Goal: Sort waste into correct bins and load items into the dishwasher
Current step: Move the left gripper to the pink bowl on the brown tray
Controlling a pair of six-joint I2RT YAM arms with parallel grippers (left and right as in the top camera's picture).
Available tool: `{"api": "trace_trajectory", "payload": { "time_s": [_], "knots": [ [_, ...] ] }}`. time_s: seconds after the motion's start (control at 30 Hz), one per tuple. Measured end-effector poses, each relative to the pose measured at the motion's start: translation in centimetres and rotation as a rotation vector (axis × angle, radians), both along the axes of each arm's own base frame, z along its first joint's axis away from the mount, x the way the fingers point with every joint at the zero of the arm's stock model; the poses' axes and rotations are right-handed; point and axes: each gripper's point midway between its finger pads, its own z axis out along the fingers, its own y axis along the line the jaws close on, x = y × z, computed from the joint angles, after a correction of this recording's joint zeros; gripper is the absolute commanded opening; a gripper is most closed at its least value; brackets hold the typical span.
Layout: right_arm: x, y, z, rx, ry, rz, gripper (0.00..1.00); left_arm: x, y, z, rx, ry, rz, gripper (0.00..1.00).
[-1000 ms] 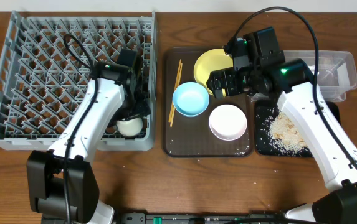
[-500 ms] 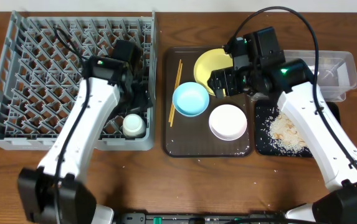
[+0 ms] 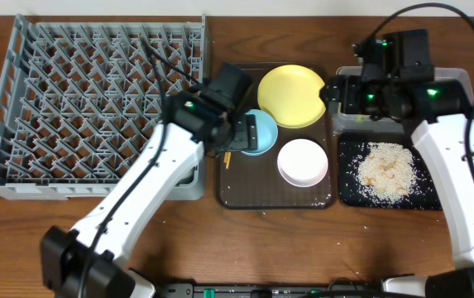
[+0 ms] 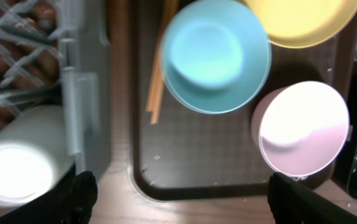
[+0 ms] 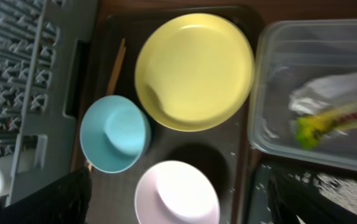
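Note:
The yellow plate (image 3: pixel 293 95), light blue bowl (image 4: pixel 215 56) and white bowl (image 3: pixel 303 161) sit on the brown tray (image 3: pixel 276 197). The chopsticks (image 4: pixel 156 81) lie along its left side. A small white cup (image 4: pixel 10 174) stands in the near right corner of the grey dish rack (image 3: pixel 88 99). My left gripper (image 3: pixel 249 132) hovers open over the blue bowl, with nothing between its fingers (image 4: pixel 78 199). My right gripper (image 3: pixel 337 95) hangs open at the tray's right edge, also empty. The clear box (image 5: pixel 315 93) holds a green-and-orange wrapper (image 5: pixel 324 119) and a white napkin (image 5: pixel 324 93). Rice lies in the black tray (image 3: pixel 348 186).
The dish rack takes up the left half of the table. The clear box stands behind the black tray at the right. Bare wooden table (image 3: pixel 270 248) runs along the front edge. A few rice grains dot the brown tray.
My left arm has swung right, out of the rack to above the blue bowl, leaving the cup in the rack. My right arm has pulled back right, uncovering the yellow plate.

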Motion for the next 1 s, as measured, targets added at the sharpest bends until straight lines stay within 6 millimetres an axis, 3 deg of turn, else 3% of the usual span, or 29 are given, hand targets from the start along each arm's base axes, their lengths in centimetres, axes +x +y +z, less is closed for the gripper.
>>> {"api": "trace_trajectory", "payload": {
  "time_s": [0.27,0.53,1.0],
  "knots": [
    [-0.8,-1.1,-0.6,-0.041,0.037,-0.03,0.86,0.6,-4.2,-4.2,0.01,0.037,-0.045,0.82],
    [-0.8,-1.4,-0.7,-0.057,0.039,-0.039,0.87,-0.6,-8.5,-8.6,0.013,0.096,-0.103,0.74],
    [-0.9,-1.6,-0.8,-0.065,0.046,-0.044,0.87,-1.9,-9.5,-13.1,0.064,0.19,-0.067,0.53]
  ]
}}
